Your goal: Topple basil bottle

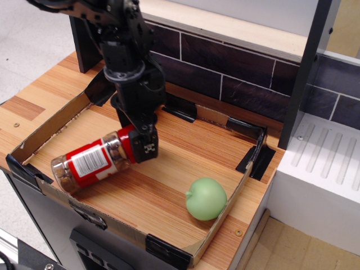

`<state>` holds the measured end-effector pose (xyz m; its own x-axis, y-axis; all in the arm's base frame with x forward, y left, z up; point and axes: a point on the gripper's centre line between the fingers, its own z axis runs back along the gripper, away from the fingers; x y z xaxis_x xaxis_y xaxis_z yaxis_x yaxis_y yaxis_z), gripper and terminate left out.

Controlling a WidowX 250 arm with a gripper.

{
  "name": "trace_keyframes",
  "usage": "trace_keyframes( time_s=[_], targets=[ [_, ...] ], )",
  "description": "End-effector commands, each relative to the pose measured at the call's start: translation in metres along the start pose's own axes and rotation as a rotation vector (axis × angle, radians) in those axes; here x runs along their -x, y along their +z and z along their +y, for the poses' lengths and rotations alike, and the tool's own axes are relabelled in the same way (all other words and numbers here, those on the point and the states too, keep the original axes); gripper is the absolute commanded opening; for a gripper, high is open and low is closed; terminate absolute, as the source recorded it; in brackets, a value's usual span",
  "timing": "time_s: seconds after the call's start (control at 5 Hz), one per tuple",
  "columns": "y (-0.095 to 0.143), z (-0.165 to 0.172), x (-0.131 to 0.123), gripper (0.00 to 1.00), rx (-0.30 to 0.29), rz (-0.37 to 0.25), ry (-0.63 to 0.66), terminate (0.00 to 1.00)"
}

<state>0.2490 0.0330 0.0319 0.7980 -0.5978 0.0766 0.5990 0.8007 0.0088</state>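
So we're looking at the claw [142, 147] hanging down over the middle-left of the tray, and its black fingers are sitting right on the red cap end of the basil bottle [93, 161]. They're pressed so tight against the cap that it reads like they're gripping it, but we honestly can't tell how far apart they are or whether they're really clamping, since the arm body is blocking the view.

The basil bottle is lying on its side on the tabletop [185, 152], cap pointing toward the centre and its clear base pointing at the front-left corner of the cardboard tray wall [53, 121]. The base is sitting just beside that low wall, so there's barely any slack on that side.

Going outward, we're seeing a green round fruit [206, 198] near the front-right corner, well apart from the bottle, almost touching the right-hand cardboard edge. Between the two there's a wide bare stretch of wood, and the back-right of the tray is open too.

Behind the arm, the dark brick backsplash [225, 62] is running along the rear, with a black upright post [304, 67] on the right and a white ribbed drainer [326, 152] past it.
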Motion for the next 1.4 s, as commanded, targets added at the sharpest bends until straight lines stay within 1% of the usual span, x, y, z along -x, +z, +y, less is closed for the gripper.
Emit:
trace_keyframes(
  time_s=[0.0,0.2,0.4,0.6,0.8,1.0,1.2],
  targets=[
    [0.006,0.013,-0.023,1.00,-0.007,-0.021,0.118,0.00],
    [0.011,0.015,-0.025,1.00,0.006,-0.023,0.165,0.00],
    [0.024,0.017,-0.025,1.00,-0.008,-0.034,0.191,0.00],
    [0.051,0.023,-0.025,1.00,-0.014,-0.060,0.276,0.00],
    [0.076,0.029,-0.023,1.00,-0.056,-0.094,0.369,0.00],
    [0.076,0.029,-0.023,1.00,-0.056,-0.094,0.369,0.00],
    [0.076,0.029,-0.023,1.00,-0.056,-0.094,0.369,1.00]
  ],
)
